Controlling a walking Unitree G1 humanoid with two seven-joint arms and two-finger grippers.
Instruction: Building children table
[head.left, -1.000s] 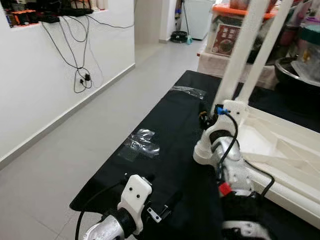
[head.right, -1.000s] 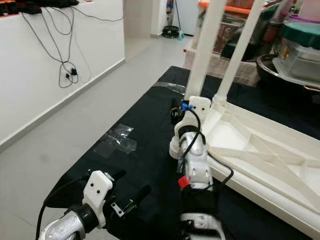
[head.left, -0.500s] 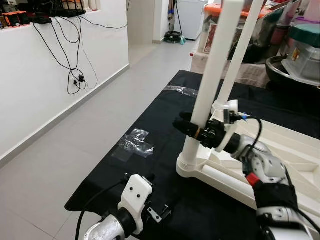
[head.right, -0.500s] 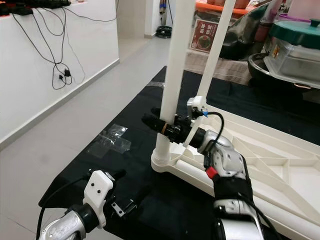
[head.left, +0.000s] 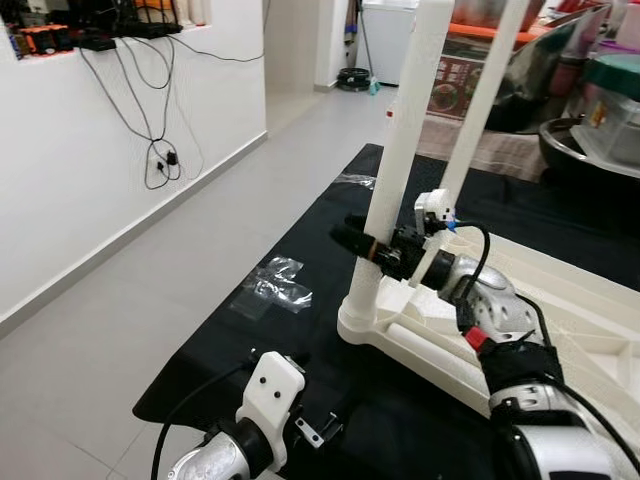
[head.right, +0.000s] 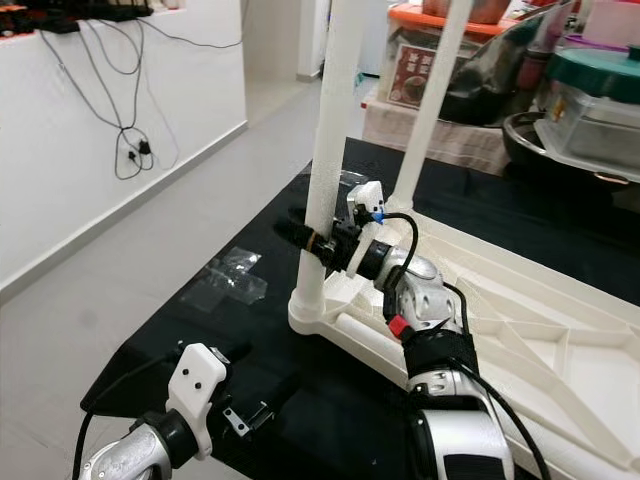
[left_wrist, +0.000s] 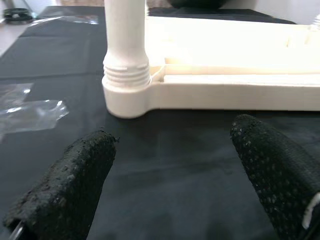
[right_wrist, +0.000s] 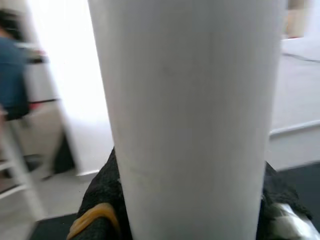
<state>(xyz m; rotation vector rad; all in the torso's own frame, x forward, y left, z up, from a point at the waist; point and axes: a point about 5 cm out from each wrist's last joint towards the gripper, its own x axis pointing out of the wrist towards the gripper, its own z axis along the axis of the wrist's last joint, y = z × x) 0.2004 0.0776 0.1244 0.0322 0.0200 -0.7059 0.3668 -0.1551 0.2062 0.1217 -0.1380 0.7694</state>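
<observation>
The right claw (head.left: 372, 247) is closed around the near white plastic table leg (head.left: 400, 150), gripping it low on the shaft, a little above the threaded collar. In the right wrist view the leg (right_wrist: 190, 115) stands between the black fingers (right_wrist: 102, 200), which press it from both sides. This hold suits turning or steadying the leg in its socket; which of the two is under way cannot be told.

The leg stands upright in the round corner socket (head.left: 362, 322) of the white plastic children's tabletop (head.left: 560, 300), which lies underside up, ribs showing, on a table covered with black cloth. Inverted, it presents its sockets upward for fitting legs. A second white leg (head.left: 480, 100) rises just behind the first.

The left claw (left_wrist: 170, 195) hovers low over the cloth, short of the socket corner, fingers (left_wrist: 70, 190) spread wide and empty. Judged placement: standing by to brace the tabletop.

Clear tape is stuck on the cloth near the corner, apart from the work. Grey tiled floor (head.left: 150, 300) shows beyond the table.
</observation>
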